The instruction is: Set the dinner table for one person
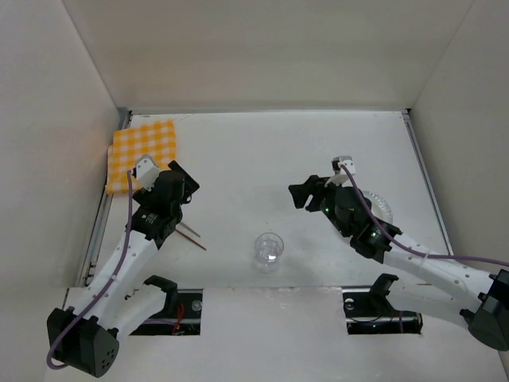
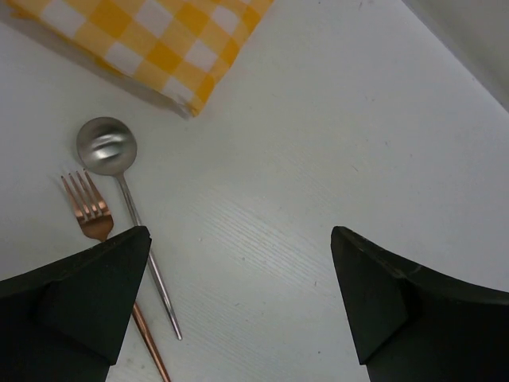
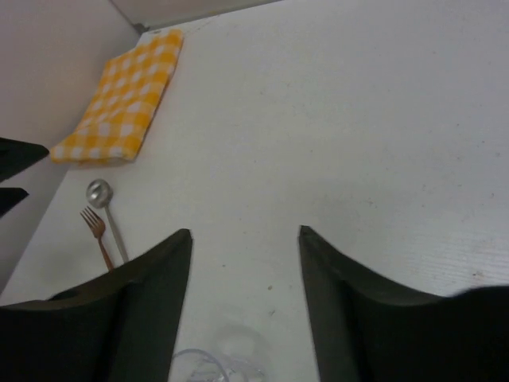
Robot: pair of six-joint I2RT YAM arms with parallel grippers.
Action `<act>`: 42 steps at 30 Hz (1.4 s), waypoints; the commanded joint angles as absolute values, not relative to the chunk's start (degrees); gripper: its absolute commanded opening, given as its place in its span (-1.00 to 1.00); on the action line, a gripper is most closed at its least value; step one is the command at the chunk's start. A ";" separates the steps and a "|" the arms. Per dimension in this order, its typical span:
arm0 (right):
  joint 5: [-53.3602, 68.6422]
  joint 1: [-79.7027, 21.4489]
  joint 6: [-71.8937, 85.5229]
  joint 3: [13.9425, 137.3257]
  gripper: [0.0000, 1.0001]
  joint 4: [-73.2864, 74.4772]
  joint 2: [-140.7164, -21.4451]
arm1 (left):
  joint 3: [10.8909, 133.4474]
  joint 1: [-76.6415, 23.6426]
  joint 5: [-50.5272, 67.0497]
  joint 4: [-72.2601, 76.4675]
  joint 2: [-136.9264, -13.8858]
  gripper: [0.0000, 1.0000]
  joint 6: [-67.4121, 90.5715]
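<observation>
dinner table (image 1: 262,151): white, under both arms | left gripper (image 2: 238,239): jaws wide apart, empty | fork (image 2: 91,216): handle partly behind a finger, beside spoon (image 2: 106,146) | right gripper (image 3: 245,232): jaws apart, empty | glass (image 1: 269,250): near-centre, cropped in right wrist view | clear plate (image 1: 384,208): mostly under right arm | checked cloth (image 1: 143,153): far-left corner

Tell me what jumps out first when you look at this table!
The folded orange-and-white checked cloth pops out brightest, in the far left corner of the large matte-white table. Close to it, by the open left gripper, a silver spoon and a copper-coloured fork lie side by side. A clear glass cup stands alone near the table's near edge.
</observation>
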State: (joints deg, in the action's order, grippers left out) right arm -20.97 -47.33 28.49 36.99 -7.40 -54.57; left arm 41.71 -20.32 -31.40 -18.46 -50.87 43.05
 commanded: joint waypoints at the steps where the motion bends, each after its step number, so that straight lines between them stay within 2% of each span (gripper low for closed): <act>1: -20.48 -47.50 28.74 36.83 0.34 -11.42 -54.49 | 44.21 -19.82 -31.56 -17.93 -50.97 1.00 40.78; 4: -20.30 -47.50 28.92 36.30 0.46 -12.74 -55.10 | 44.56 -18.59 -31.90 -16.53 -51.33 1.00 40.17; 7: -19.52 -47.50 28.92 36.47 0.36 -12.57 -55.46 | 45.26 -17.36 -32.95 -14.42 -52.90 1.00 38.94; 10: -18.29 -47.50 28.92 36.74 0.04 -12.22 -55.55 | 42.55 -17.53 -33.05 -8.20 -52.30 1.00 38.06; 13: -17.41 -47.50 29.27 37.35 -0.44 -11.52 -56.16 | 41.39 -16.48 -31.21 -4.05 -52.47 1.00 37.44; 14: -17.23 -47.50 29.53 37.79 -0.58 -10.73 -56.42 | 41.57 -15.52 -30.33 -3.61 -52.91 0.80 37.53; 17: -16.61 -47.50 29.97 39.55 -0.82 -7.48 -57.39 | 41.92 -11.22 -27.87 -2.90 -53.52 -0.34 39.02; 18: -16.61 -47.59 29.97 39.81 -0.85 -6.86 -57.57 | 42.18 -9.38 -27.25 -3.25 -53.79 -0.53 39.72; 20: -16.61 -47.77 29.97 39.90 -0.88 -6.50 -57.48 | 42.28 -5.77 -26.37 -3.69 -54.23 -0.69 41.47; 22: -16.52 -47.85 29.97 39.81 -0.88 -6.50 -57.22 | 42.01 -1.65 -25.49 -3.78 -55.36 -0.69 43.67; 25: -15.65 -47.85 29.79 39.90 -0.85 -6.77 -57.92 | 42.45 4.60 -22.42 -3.08 -58.96 -0.58 45.61; 28: -13.98 -47.94 29.88 40.25 -0.78 -6.85 -59.41 | 44.03 8.65 -19.87 -1.68 -63.61 -0.34 46.49; 31: -12.48 -47.94 29.97 40.34 -0.59 -7.29 -60.29 | 44.99 12.33 -18.64 1.75 -68.45 -0.14 47.54; 34: -11.87 -47.94 29.97 39.99 -0.17 -8.52 -61.08 | 48.59 16.21 -14.26 3.16 -76.09 0.04 49.04; 35: -11.52 -47.94 29.97 39.90 -0.09 -8.70 -61.34 | 49.82 16.91 -13.28 3.86 -78.72 0.08 48.96; 38: -10.55 -47.94 29.97 39.90 0.04 -8.79 -61.52 | 52.99 19.11 -11.52 4.83 -86.29 0.09 48.69; 42: -10.20 -47.94 30.06 39.73 0.12 -9.05 -61.61 | 54.49 21.31 -12.13 5.80 -91.92 0.08 48.43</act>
